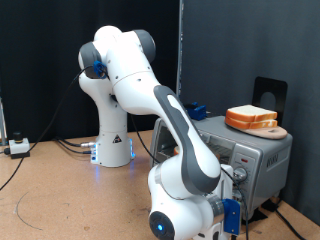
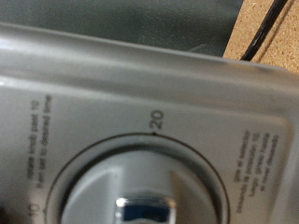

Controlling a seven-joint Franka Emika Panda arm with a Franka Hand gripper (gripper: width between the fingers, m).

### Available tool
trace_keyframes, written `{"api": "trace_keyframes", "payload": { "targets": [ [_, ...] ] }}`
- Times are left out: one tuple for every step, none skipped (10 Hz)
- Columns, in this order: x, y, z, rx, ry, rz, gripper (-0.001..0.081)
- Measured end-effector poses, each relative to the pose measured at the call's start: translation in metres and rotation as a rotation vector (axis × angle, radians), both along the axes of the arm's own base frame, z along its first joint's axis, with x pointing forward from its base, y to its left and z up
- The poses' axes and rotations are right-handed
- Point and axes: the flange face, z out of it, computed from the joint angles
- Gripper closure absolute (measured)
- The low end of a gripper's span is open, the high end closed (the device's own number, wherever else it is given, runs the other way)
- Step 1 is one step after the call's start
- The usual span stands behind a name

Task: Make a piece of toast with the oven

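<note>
Oven [image 2: 140,84] timer dial [image 2: 140,182] fills wrist view, marked "20" [image 2: 155,118].

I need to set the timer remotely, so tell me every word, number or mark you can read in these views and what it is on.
"20": on the oven panel, above the timer dial.
"rotate knob past 10 ... set to desired time": small print beside the dial, partly blurred.
Small print on the dial's other side: too blurred to read.
Exterior view: oven front markings too small to read.

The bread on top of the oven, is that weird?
A bit odd: the bread slices sit stacked on a board on the oven roof, not inside. Nothing looks spilled or broken. The wrist view shows a timer knob close up.
</note>
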Motion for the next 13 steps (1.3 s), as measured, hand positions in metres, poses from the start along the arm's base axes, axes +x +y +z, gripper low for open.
{"api": "trace_keyframes", "payload": {
  "targets": [
    [0.0,-0.001,0.0,0.0,0.001,-0.001,0.0022],
    [0.0,-0.002,0.0,0.0,0.001,-0.004,0.0001],
    [0.0,-0.004,0.0,0.002,0.001,-0.006,0.0001],
    [0.001,-0.006,0.001,0.011,0.002,-0.008,-0.0003],
    [0.002,-0.009,0.006,0.027,0.003,-0.007,-0.0003],
    [0.003,-0.011,0.008,0.032,0.001,-0.008,-0.0003],
    [0.004,-0.012,0.009,0.033,-0.001,-0.009,-0.0003],
    [0.004,-0.012,0.009,0.032,-0.001,-0.009,-0.0003],
    [0.004,-0.012,0.009,0.032,-0.001,-0.009,-0.0003],
    [0.004,-0.012,0.009,0.032,-0.001,-0.009,-0.0003],
    [0.004,-0.012,0.009,0.032,-0.001,-0.009,0.0098],
    [0.004,-0.012,0.009,0.032,-0.001,-0.009,0.0098],
    [0.004,-0.012,0.009,0.032,-0.001,-0.009,0.0234]
  ]
}}
